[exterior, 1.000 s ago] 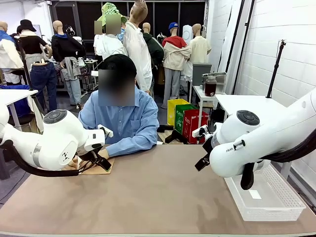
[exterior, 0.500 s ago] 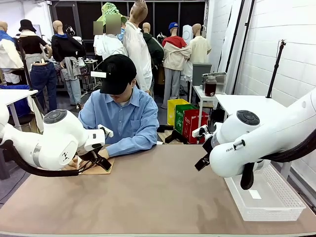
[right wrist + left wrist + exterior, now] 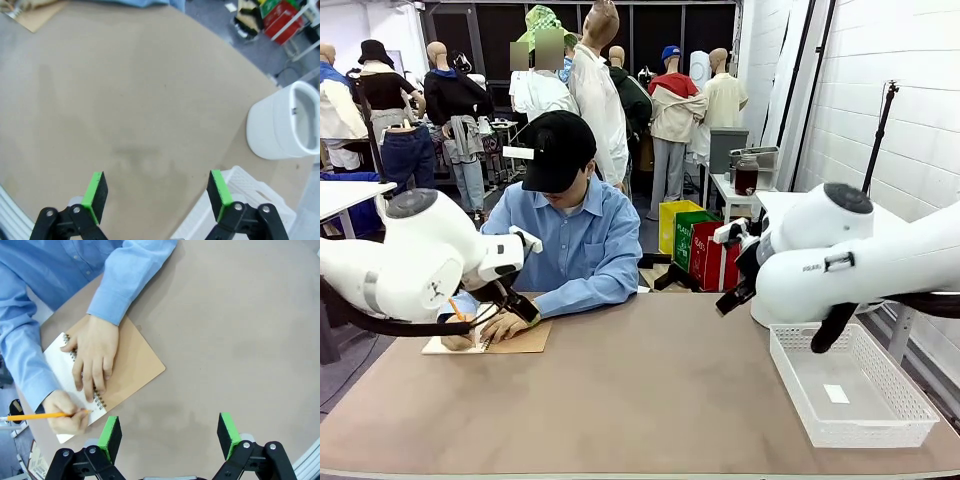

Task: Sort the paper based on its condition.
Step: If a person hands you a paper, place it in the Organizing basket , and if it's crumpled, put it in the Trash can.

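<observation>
A brown table (image 3: 640, 390) stands in a workroom with white walls, and a person (image 3: 570, 240) in a blue shirt and black cap sits at its far side, bent over a spiral notebook (image 3: 135, 365) near the far left corner. The notebook's brown cover is folded open, and the paper (image 3: 57, 357) in sight is its white page, which lies flat on the table beside the spiral binding. One hand (image 3: 95, 357) rests flat across the binding, partly on the page and partly on the cover. The other hand (image 3: 65, 412) holds a yellow pencil (image 3: 45, 415) with its tip on the page's near edge. The left gripper (image 3: 169, 427) hangs above bare table just beside the notebook, its green pads spread wide with nothing between them. The right gripper (image 3: 157, 187) hovers over the right part of the table, its fingers likewise released and empty. A white mesh basket (image 3: 865, 435) sits at the table's right side, under the right arm.
</observation>
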Robot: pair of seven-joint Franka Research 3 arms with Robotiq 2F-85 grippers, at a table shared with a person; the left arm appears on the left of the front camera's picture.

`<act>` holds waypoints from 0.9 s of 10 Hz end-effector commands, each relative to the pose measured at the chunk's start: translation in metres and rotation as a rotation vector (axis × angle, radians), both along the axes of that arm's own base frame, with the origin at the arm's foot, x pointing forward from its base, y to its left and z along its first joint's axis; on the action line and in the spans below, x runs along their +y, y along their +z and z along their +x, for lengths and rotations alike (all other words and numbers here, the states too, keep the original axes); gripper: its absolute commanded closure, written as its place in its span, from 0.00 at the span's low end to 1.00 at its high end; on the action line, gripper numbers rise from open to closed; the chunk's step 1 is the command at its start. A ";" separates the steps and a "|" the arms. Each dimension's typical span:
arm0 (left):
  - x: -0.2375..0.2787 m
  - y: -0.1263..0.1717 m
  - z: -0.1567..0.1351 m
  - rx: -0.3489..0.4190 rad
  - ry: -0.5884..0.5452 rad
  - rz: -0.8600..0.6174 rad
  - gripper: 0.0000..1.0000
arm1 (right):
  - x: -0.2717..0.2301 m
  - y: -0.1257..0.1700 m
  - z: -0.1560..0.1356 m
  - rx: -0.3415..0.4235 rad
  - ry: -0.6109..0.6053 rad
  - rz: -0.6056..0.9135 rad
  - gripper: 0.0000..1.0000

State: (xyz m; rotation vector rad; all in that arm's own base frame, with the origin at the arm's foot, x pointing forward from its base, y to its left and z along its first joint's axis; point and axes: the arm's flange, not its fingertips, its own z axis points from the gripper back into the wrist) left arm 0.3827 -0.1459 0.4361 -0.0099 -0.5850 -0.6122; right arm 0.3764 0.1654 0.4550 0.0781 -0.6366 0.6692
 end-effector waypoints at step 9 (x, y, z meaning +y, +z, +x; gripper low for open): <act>0.003 0.127 -0.035 -0.118 -0.059 0.037 0.00 | -0.016 0.111 -0.032 -0.063 0.127 0.053 0.00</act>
